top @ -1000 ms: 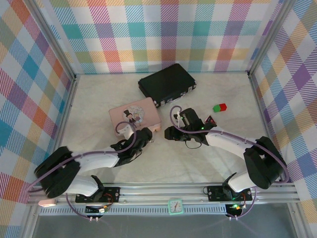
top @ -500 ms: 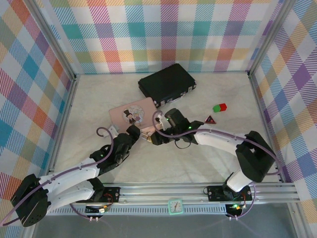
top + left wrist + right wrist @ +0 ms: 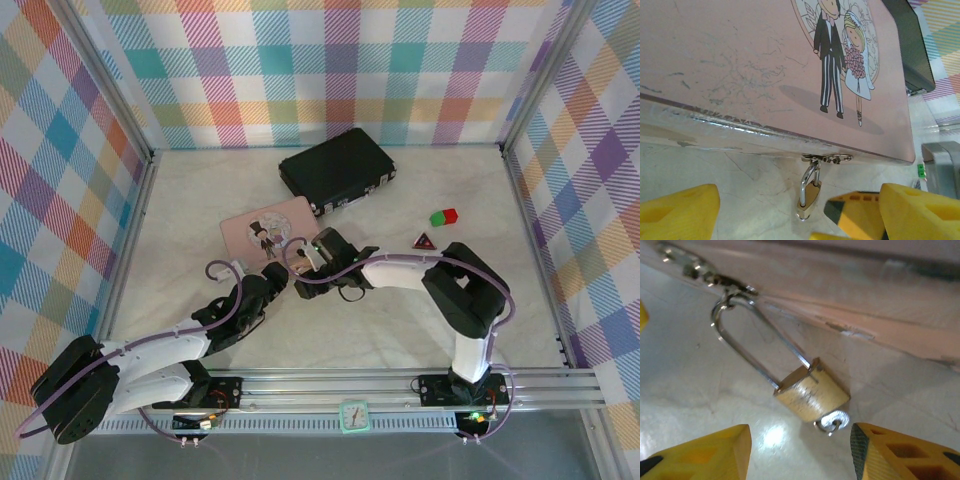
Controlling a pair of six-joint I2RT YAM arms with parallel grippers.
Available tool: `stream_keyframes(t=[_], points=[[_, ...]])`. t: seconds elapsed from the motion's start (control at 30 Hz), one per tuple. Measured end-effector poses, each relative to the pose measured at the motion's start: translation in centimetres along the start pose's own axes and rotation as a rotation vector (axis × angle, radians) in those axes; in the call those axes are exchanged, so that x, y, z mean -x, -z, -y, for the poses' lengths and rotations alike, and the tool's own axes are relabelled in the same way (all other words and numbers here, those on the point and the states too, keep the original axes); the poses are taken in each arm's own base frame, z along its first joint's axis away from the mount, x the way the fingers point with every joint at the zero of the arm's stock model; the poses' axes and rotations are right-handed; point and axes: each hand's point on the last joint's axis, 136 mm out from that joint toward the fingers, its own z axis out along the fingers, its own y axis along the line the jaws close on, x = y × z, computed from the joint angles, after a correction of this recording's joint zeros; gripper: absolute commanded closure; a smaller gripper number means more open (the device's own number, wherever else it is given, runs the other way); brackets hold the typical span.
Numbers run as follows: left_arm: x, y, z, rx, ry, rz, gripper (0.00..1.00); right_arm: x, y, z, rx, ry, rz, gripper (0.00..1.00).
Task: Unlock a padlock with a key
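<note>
The left gripper and right gripper gape empty beside the padlock, which hangs loose from the hasp, so a nudge could swing it away.

- Top external: fixed high behind the near edge, looking down over the whole table, with the near edge at 6 o'clock.
- Left wrist: close to the pink box, with the padlock at 6 o'clock.
- Right wrist: closer still; shares that padlock, here centred.
</note>
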Motion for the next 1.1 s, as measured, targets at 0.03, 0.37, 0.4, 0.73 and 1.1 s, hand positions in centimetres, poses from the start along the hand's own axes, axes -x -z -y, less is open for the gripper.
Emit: stream_keyframes(t=[0.03, 0.37, 0.4, 0.73, 1.1], points=[[-0.1, 0.0, -0.1, -0.003, 0.001, 0.000, 0.18, 0.3, -0.2, 0.0, 0.000, 0.002, 0.009, 0.45], [-0.7, -0.6, -1.4, 0.015, -0.012, -0.006, 0.21, 0.7, -1.0, -1.6, 0.110, -0.036, 0.024, 0.53], [-0.8, -0.7, -1.4, 0.017, -0.013, -0.007, 0.21, 0.3, -1.0, -1.8, 0.125, -0.050, 0.018, 0.53], [-3.7, -3.2, -2.4, 0.071, -0.113, -0.047, 0.42, -0.5, 3.5, -1.7, 0.122, -0.132, 0.061, 0.53], [-6.2, -7.2, 1.6, 0.106, -0.206, -0.032, 0.55, 0.2, 9.4, 2.8, -0.008, -0.214, 0.195, 0.53]])
